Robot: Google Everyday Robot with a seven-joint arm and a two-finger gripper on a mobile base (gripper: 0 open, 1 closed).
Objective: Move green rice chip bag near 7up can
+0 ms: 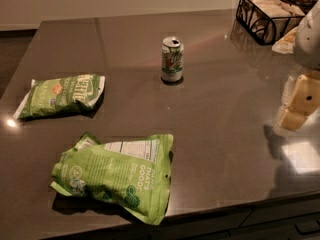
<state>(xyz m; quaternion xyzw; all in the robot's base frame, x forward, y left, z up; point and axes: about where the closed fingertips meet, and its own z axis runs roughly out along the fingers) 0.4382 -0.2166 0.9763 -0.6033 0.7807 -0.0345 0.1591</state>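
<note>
While the green rice chip bag (117, 176) is laid flat at the lower left of the frame, close to the front edge of the dark desk (225, 134), the 7up can (172, 59) is seen upright at the upper centre, well apart from it. A smaller, darker green bag (62, 95) is placed at the left. The tool (309, 36) is glimpsed as a pale shape at the right edge, away from all three, and whether it is spread or pressed together cannot be told.

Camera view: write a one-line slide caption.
Crinkled lime-green rice chip bag at front of dark countertop, upright white-green 7up can farther back, cream gripper at right edge.
</note>
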